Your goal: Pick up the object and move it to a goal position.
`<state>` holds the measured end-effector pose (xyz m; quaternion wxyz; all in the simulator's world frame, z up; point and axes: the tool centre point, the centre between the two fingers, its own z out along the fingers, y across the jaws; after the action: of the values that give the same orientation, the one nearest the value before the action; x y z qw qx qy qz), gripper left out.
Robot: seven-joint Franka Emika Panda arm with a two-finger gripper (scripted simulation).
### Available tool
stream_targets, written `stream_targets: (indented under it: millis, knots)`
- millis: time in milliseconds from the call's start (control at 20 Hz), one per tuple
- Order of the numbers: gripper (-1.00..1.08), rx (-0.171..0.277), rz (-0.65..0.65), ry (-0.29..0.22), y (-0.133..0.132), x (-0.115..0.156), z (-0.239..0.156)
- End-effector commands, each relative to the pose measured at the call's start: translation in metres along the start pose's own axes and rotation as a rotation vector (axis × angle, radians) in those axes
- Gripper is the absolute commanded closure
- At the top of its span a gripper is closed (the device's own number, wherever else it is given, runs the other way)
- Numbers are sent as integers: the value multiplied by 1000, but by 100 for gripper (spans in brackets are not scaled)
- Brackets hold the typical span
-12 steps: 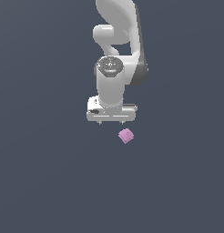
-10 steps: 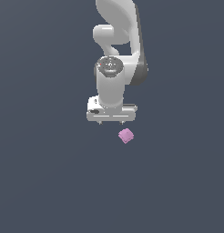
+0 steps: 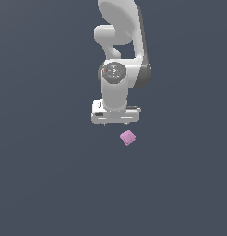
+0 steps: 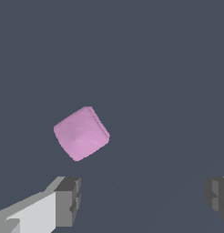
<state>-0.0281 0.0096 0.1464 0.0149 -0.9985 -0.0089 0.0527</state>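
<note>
Hovering with fingers spread wide and holding nothing, white gripper (image 3: 115, 123) above dark grey tabletop (image 3: 50, 184); small matte pink-lilac rounded block (image 3: 128, 137) (image 4: 81, 133) just beside, untouched, toward exterior view's right.

Plain dark slate-grey table (image 3: 46, 184), uniform, no markings or edges visible in either view. One thing lies on it: the object (image 3: 128, 137), small matte pink-lilac block with rounded corners, sitting rotated so a corner points up in the exterior view. In the wrist view the object (image 4: 81, 133) rests flat on the table (image 4: 168, 68), bare surface all around.
</note>
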Motion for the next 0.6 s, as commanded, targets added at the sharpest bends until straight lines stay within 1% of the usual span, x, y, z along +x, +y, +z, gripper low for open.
stream_targets:
  millis: [0, 250, 550]
  knots:
    - [-92, 0, -2, 1, 0, 0, 0]
    - [-92, -5, -44, 7, -5, 2, 5]
    - [-92, -20, -163, 27, -18, 6, 17]
